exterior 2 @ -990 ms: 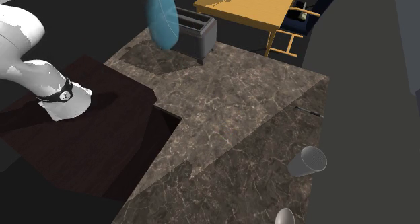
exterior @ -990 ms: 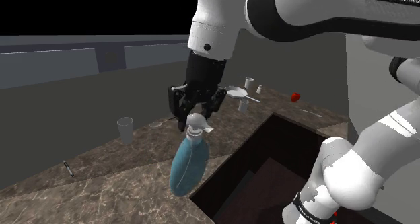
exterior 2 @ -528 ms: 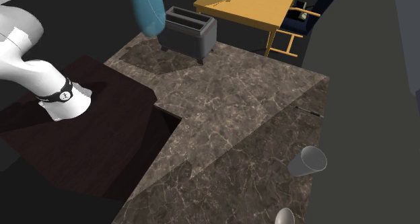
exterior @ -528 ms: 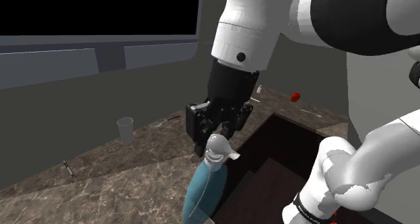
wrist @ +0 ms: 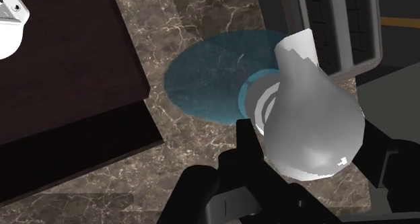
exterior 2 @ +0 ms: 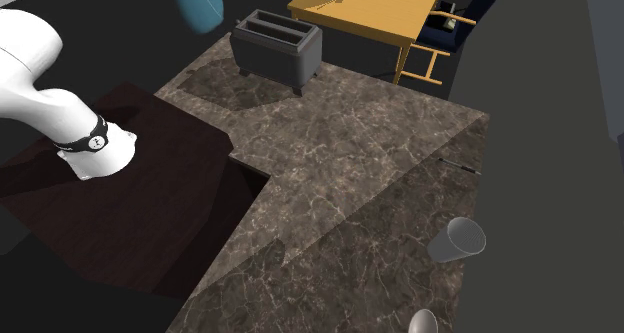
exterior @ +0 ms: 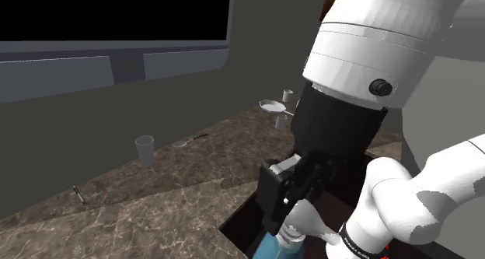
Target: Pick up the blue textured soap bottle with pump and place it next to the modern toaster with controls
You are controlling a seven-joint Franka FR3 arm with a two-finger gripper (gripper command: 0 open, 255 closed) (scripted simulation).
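The pincer (wrist: 311, 147) was seen pinching the soap bottle (wrist: 214, 76) at its neck, just under the pale pump head (wrist: 311, 125). A black finger (wrist: 245, 136) was pressed in from each side. The bottle's translucent blue body was held clear of the worktop (wrist: 202, 14) and hung away from the pincer.

In the wrist view the blue body was seen over the brown marbled surface, between the dark stand (wrist: 60, 75) and the grey two-slot toaster (wrist: 331, 22). Bottle and toaster appeared close together there, though whether they touched could not be told.

In the shoulder view the pincer was found low, near the edge where the worktop met the stand. Only the pump head and the top of the blue body were shown at the lower edge.

In the second exterior view the blue body was cut by the upper edge. It was placed to the left of the toaster with a gap between them. The toaster was stood upright at the worktop's far corner, close to a yellow wooden table (exterior 2: 372, 13). A clear cup (exterior 2: 458, 239) was stood near the worktop's edge on that view's right, well apart from bottle and toaster.
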